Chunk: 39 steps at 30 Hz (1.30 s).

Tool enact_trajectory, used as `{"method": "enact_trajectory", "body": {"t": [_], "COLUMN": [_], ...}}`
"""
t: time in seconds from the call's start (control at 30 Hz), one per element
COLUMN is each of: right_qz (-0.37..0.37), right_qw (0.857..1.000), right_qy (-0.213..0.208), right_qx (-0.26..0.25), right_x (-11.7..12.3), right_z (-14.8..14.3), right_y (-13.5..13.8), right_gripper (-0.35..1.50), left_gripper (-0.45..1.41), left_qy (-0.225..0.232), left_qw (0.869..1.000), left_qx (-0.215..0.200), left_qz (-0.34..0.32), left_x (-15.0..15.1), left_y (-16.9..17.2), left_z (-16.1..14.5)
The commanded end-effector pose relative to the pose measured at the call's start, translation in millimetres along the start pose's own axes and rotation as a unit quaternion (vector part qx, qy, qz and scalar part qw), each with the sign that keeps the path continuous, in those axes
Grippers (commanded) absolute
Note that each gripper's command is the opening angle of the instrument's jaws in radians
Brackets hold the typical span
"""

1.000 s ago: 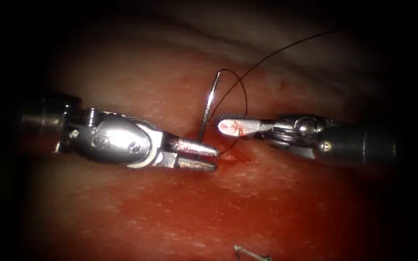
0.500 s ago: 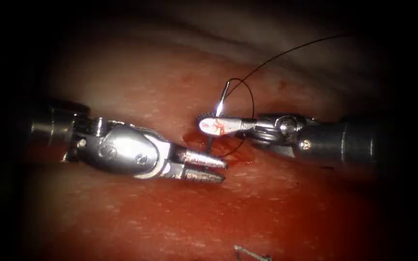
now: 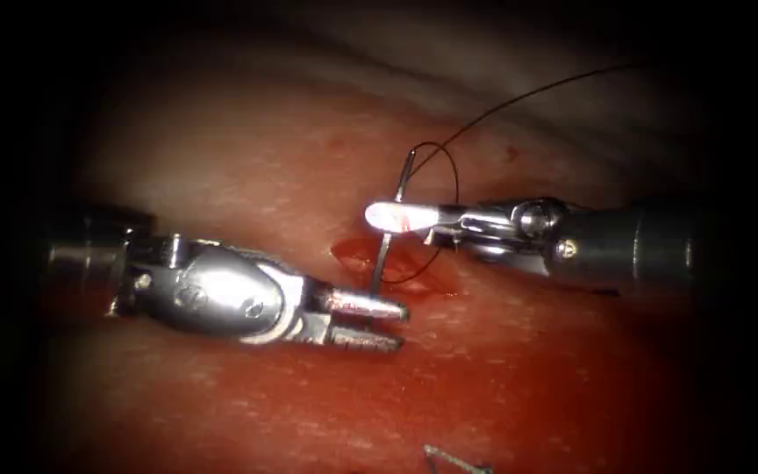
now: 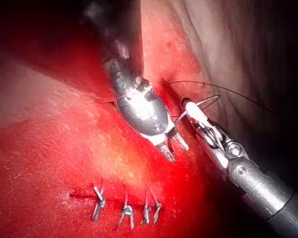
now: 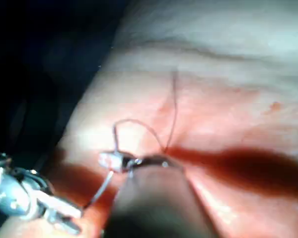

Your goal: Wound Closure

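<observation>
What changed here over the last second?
Right arm's steel tool slid left and shut on the curved steel needle mid-curve. Left arm's steel tool let it go and dropped lower, jaws open, empty. Needle's lower end is just below the cut; whether it is in the tissue is unclear. Black thread loop shifted right and lower.

Left needle driver [image 3: 370,323]: bulbous polished-steel wrist housing with engraved circular mark and round pivot screws, two short tapered jaws. Right needle driver [image 3: 388,215]: slim pale jaws smeared red, exposed pivot pin, dark grey cylindrical shaft with one small screw.
</observation>
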Motion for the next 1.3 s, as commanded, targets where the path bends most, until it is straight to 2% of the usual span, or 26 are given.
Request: {"method": "enact_trajectory", "body": {"t": [0.03,0.13,0.2,0.33,0.37,0.43,0.5,0.53,0.63,0.67,0.7,0.77,0.8,0.83,0.87,0.9,1.0,1.1,1.17,1.23,1.27,1.3], "right_qz": [0.001,-0.013,-0.048,-0.084,-0.134,-0.178,-0.199,-0.254,-0.294,-0.317,-0.325,-0.350,-0.366,-0.402,-0.402,-0.434,-0.486,-0.503,-0.514,-0.532,-0.532,-0.541], "right_qw": [1.000,1.000,0.998,0.995,0.988,0.979,0.975,0.961,0.949,0.942,0.940,0.931,0.924,0.910,0.910,0.895,0.867,0.857,0.850,0.839,0.839,0.833], "right_qy": [0.000,0.008,0.028,0.053,0.071,0.088,0.092,0.101,0.099,0.097,0.095,0.094,0.094,0.091,0.091,0.090,0.086,0.094,0.095,0.095,0.095,0.097], "right_qx": [0.001,-0.003,-0.017,-0.023,-0.036,-0.038,-0.042,-0.050,-0.045,-0.047,-0.047,-0.049,-0.050,-0.056,-0.056,-0.060,-0.065,-0.060,-0.059,-0.063,-0.063,-0.063], "right_x": [0.0,0.3,1.4,2.6,3.1,3.6,3.7,3.8,3.7,3.5,3.5,3.3,3.2,3.0,3.0,2.8,2.4,2.4,2.5,2.5,2.5,2.5], "right_z": [0.8,0.6,-0.1,-1.0,-1.9,-2.5,-2.6,-2.7,-2.7,-2.7,-2.6,-2.7,-2.7,-2.7,-2.7,-2.6,-2.1,-1.9,-1.9,-1.9,-1.9,-1.9], "right_y": [0.3,0.2,0.2,0.6,0.7,0.7,0.8,0.8,0.7,0.7,0.7,0.6,0.6,0.5,0.5,0.4,0.3,0.0,-0.3,-0.9,-0.9,-1.1], "right_gripper": [-0.35,-0.35,-0.35,-0.35,-0.35,-0.35,-0.35,-0.35,-0.35,-0.35,-0.35,-0.35,-0.35,-0.35,-0.35,-0.35,-0.35,-0.35,-0.35,-0.35,-0.35,-0.35], "left_gripper": [0.74,0.78,0.78,0.78,0.78,0.78,0.78,0.78,0.78,0.71,0.65,0.40,0.04,-0.30,-0.30,-0.35,-0.35,-0.35,-0.35,-0.35,-0.35,-0.35], "left_qy": [0.000,-0.010,-0.001,0.005,0.005,0.001,0.000,-0.006,-0.037,-0.073,-0.089,-0.124,-0.145,-0.184,-0.184,-0.229,-0.303,-0.323,-0.324,-0.340,-0.340,-0.342], "left_qw": [1.000,0.998,0.995,0.991,0.988,0.986,0.986,0.985,0.984,0.983,0.982,0.975,0.972,0.965,0.965,0.954,0.932,0.923,0.915,0.907,0.907,0.906], "left_qx": [0.001,0.025,-0.004,-0.031,-0.046,-0.059,-0.063,-0.070,-0.063,-0.047,-0.039,-0.029,-0.031,-0.029,-0.029,-0.026,-0.022,-0.019,-0.019,-0.022,-0.022,-0.023], "left_qz": [-0.006,-0.064,-0.100,-0.128,-0.144,-0.156,-0.157,-0.160,-0.163,-0.161,-0.159,-0.181,-0.181,-0.187,-0.187,-0.190,-0.196,-0.207,-0.239,-0.247,-0.247,-0.248], "left_x": [-0.6,-0.3,0.3,1.1,1.6,2.1,2.2,2.2,1.9,1.2,0.7,-0.5,-1.3,-2.3,-2.3,-3.3,-5.5,-6.4,-6.9,-7.2,-7.2,-7.3], "left_y": [0.5,0.6,1.2,2.3,2.9,3.1,3.1,3.0,2.5,1.7,1.4,0.8,0.7,0.3,0.3,-0.1,-0.8,-1.4,-2.2,-3.1,-3.1,-3.6], "left_z": [0.6,0.5,0.3,0.0,-0.3,-1.0,-1.4,-2.2,-2.9,-3.2,-3.3,-3.6,-3.7,-3.8,-3.8,-3.8,-3.1,-2.4,-1.6,-0.4,-0.4,0.1]}}
